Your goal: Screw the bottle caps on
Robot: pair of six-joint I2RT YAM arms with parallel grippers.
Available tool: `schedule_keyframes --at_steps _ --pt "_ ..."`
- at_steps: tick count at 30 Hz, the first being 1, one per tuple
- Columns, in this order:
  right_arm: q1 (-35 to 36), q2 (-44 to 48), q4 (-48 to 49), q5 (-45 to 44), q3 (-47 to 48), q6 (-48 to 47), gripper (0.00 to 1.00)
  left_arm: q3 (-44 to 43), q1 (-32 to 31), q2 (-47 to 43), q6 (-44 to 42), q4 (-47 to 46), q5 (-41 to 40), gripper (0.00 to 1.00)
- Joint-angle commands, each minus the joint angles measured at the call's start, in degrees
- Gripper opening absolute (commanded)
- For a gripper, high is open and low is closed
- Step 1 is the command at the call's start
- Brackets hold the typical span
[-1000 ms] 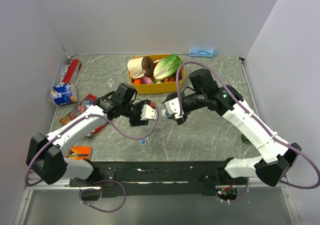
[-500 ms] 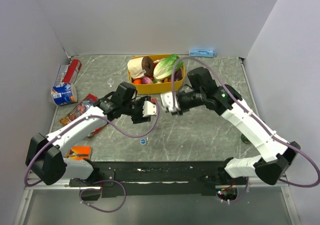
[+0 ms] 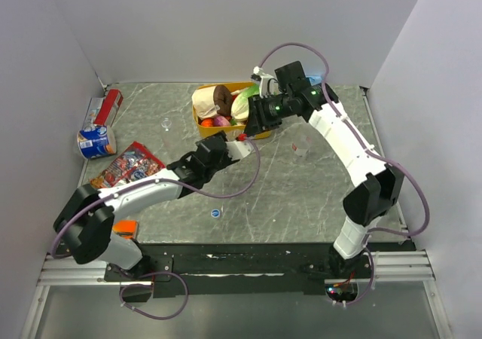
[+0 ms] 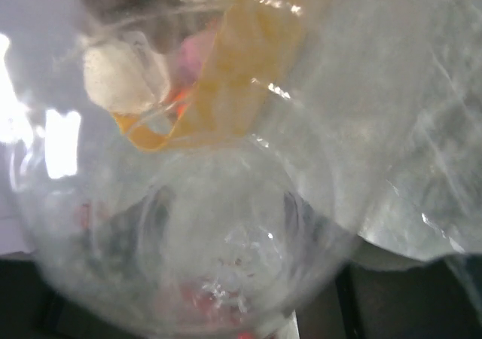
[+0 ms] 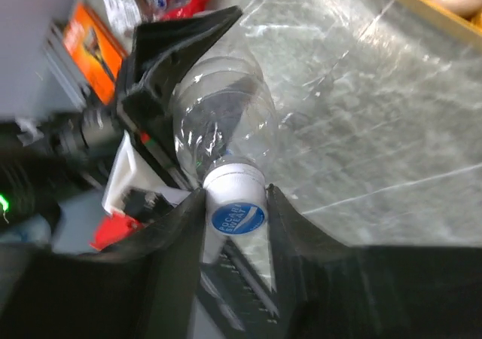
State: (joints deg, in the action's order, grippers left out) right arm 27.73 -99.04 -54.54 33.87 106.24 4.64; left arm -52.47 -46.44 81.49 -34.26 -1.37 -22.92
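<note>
A clear bottle (image 5: 222,132) lies tilted between my two grippers, just in front of the yellow tub. In the right wrist view, the left gripper's black fingers (image 5: 162,60) clamp its body. Its base fills the left wrist view as a blurred bottle (image 4: 218,256). A white bottle cap with a blue top (image 5: 237,203) sits on the neck, and my right gripper (image 5: 236,192) is shut on it, one finger on each side. From above, the left gripper (image 3: 239,145) and right gripper (image 3: 254,117) meet nose to nose. Another blue cap (image 3: 216,213) lies loose on the table.
The yellow tub (image 3: 207,132) of toy food stands right behind the grippers. Small clear items sit on the table to the right (image 3: 301,149) and to the left (image 3: 166,123). Cans (image 3: 96,141), a snack packet (image 3: 128,164) and an orange packet (image 3: 124,228) line the left side.
Both grippers have carried the bottle from mid-table back toward the yellow tub. The right arm has swung up and over, and its jaws have closed on the cap.
</note>
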Motion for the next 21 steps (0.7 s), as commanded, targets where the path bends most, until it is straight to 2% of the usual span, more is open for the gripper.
schedule_keyframes --at_steps 1,3,5,6,7,9,10,12,13,14,15,16,18,19,21 --pt "0.7 -3.2 4.8 8.7 2.4 11.0 0.68 -7.1 -4.2 0.7 0.7 -11.0 -4.2 0.01" --pt "-1.4 -1.5 10.3 13.0 3.6 11.0 0.87 -6.2 -4.0 -0.1 0.9 -5.7 -1.3 0.01" --pt "-5.5 0.9 13.6 18.0 5.3 9.2 0.92 -5.2 -3.5 -1.9 0.9 -0.3 3.8 0.01" --pt "-6.6 1.7 13.8 18.6 6.1 7.3 0.95 -4.8 -3.2 -2.5 0.6 1.2 9.2 0.01" --pt "-9.0 2.7 13.8 19.3 6.6 4.9 0.95 -4.5 -2.4 -3.2 -1.1 7.4 12.9 0.01" --pt "-10.2 6.2 12.2 21.2 5.9 -7.5 0.93 -4.3 -1.1 -4.9 -3.3 12.8 20.3 0.01" --pt "-10.7 7.7 10.6 21.2 3.3 -11.9 0.92 -4.6 0.5 -5.4 -6.1 17.9 27.1 0.01" --pt "-11.0 13.2 8.2 24.5 -0.5 -28.3 0.88 -6.8 2.3 -5.6 -9.3 24.5 35.4 0.01" --pt "-10.9 15.4 3.8 26.1 -4.7 -35.1 0.87 -10.2 4.8 -5.1 -13.9 28.7 44.0 0.01" --pt "-10.0 19.5 1.2 27.1 -6.9 -50.0 0.86 -11.9 5.8 -3.5 -15.7 36.1 46.8 0.01" --pt "-8.8 21.7 -0.7 25.8 -9.2 -57.0 0.85 -13.5 7.0 -2.4 -16.8 38.5 48.6 0.01" --pt "-7.5 23.9 -2.9 24.0 -14.0 -67.7 0.85 -17.1 7.4 -0.1 -19.0 41.5 51.8 0.01" --pt "-3.0 29.5 -2.2 18.0 -18.9 -75.1 0.83 -20.2 7.8 2.0 -20.8 47.9 53.8 0.01" --pt "-1.5 31.3 -0.8 16.2 -23.4 -78.4 0.83 -22.6 7.8 3.5 -21.2 49.0 55.5 0.01" --pt "1.3 34.3 2.9 14.0 -26.3 -80.3 0.82 -23.7 7.9 4.0 -21.0 49.5 56.8 0.01"
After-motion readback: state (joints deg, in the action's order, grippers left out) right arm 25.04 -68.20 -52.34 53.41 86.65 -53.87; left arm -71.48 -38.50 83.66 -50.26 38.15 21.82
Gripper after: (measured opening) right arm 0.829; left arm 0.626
